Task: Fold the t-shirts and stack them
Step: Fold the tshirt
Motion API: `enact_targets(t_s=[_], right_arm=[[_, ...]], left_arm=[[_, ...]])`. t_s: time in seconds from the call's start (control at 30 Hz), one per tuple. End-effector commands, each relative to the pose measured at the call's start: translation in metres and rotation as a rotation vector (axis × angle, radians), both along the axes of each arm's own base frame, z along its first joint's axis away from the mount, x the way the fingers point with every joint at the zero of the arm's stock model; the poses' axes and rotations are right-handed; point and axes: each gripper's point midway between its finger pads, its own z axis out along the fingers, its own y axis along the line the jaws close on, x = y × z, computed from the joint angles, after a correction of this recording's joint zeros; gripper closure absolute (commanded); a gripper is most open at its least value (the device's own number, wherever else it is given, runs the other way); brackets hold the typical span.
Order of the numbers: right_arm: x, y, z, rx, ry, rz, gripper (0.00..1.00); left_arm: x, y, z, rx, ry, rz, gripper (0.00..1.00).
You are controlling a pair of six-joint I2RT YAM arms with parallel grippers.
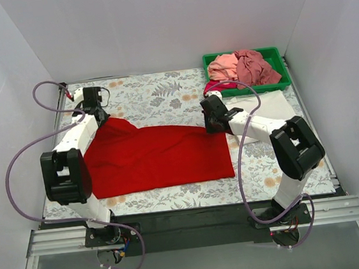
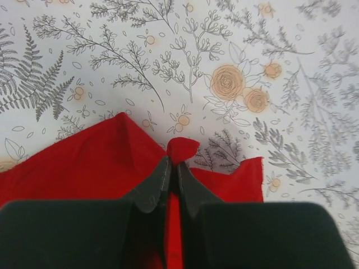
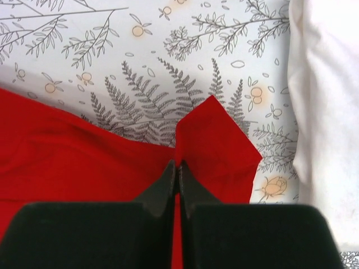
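— Two grips, both closed?
— Yes. My left gripper (image 2: pixel 173 163) is pinched on the red shirt (image 1: pixel 162 155) at its 10 o'clock corner, and a small tuft pokes past my tips. My right gripper (image 3: pixel 177 166) is clamped on the 2 o'clock corner, which stands up in a peak.
— And the rest?
— The red shirt lies spread mid-table (image 1: pixel 156 92). A white shirt (image 1: pixel 272 107) lies at the table's 3 o'clock side. The tray (image 1: pixel 275 52) at 1 o'clock holds pink shirts (image 1: pixel 244 66), perhaps three; the heap is too bunched to count.
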Motion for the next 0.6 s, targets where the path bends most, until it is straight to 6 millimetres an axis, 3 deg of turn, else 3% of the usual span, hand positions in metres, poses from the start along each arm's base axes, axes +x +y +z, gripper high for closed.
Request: enact_targets(t_s=[0.0,0.2,0.23,0.27,0.37,0.57], right_arm=[[-0.005,0.003,0.012,0.054,-0.031,-0.020,0.98],[-0.017,-0.003,0.015,0.065,-0.040,-0.034,0.98],[-0.018,-0.006,0.017,0.063,-0.047,-0.039,0.97],[-0.019,-0.006,0.018,0.063,-0.049,-0.039,0.97],[-0.021,-0.009,0.019,0.062,-0.052,-0.037,0.97],[-0.022,-0.013,0.021,0.043,-0.064,-0.034,0.96]], left_arm=[[-0.007,-0.001,0.030,-0.044,-0.144,0.071,1.00],[-0.052,-0.002,0.040,-0.099,-0.219,0.129,1.00],[-0.059,-0.001,0.051,-0.112,-0.266,0.145,1.00],[-0.069,0.000,0.042,-0.116,-0.254,0.160,1.00],[-0.092,0.001,0.039,-0.143,-0.293,0.196,1.00],[-0.119,0.002,0.035,-0.194,-0.354,0.254,1.00]])
